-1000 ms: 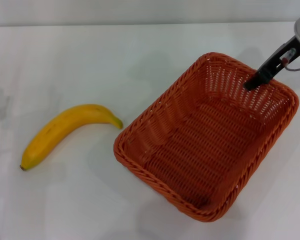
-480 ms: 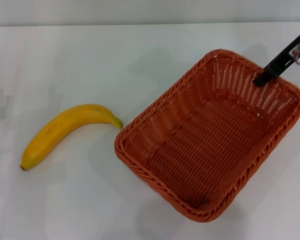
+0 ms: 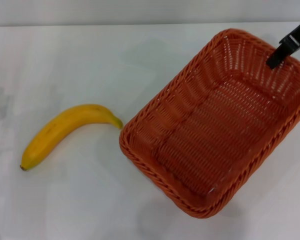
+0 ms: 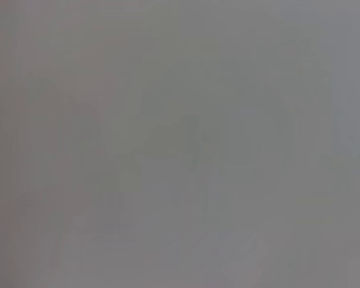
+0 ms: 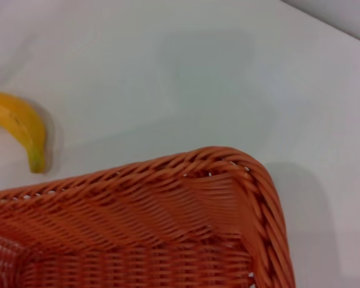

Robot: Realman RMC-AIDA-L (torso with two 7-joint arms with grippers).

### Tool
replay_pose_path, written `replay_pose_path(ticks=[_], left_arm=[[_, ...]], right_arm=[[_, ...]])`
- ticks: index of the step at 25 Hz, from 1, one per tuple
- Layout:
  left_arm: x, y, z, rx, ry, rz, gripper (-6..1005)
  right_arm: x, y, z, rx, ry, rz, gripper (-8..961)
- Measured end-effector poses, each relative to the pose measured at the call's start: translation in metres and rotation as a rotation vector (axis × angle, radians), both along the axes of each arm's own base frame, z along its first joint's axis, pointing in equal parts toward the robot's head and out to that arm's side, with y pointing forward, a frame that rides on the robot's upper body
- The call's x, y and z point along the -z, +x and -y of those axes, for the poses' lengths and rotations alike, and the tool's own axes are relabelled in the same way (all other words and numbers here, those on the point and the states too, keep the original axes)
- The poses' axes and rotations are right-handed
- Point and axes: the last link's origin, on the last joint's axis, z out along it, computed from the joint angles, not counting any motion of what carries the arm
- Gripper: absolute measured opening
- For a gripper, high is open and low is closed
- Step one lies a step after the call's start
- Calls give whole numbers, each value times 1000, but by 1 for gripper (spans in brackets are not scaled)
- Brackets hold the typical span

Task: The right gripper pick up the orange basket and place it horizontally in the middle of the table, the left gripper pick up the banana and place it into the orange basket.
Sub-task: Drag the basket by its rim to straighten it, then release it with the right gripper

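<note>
- A pale grey band [image 3: 140, 11] runs along the far side of the scene in the head view, reaching from the left edge to the right edge. Whether it is a wall or a backdrop cannot be told.
- A darker grey wedge [image 5: 342, 15] fills one corner of the right wrist view, cut off by a straight slanting edge.
- A plain grey field [image 4: 180, 144] fills the whole left wrist view; what it is cannot be told.
</note>
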Motion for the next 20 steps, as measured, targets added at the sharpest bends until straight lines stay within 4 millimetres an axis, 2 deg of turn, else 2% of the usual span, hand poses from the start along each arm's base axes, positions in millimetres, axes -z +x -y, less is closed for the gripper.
replay_pose_path(ticks=[8, 15, 20], left_arm=[[-2, 0, -1, -1, 6, -4, 891], [-3, -1, -1, -2, 8, -5, 891], [-3, -1, -2, -1, 9, -6, 891]], right_arm=[[-27, -17, -2, 41, 18, -84, 165], [-40, -18, -5, 107, 32, -154, 165], [-56, -15, -8, 181, 78, -287, 166]])
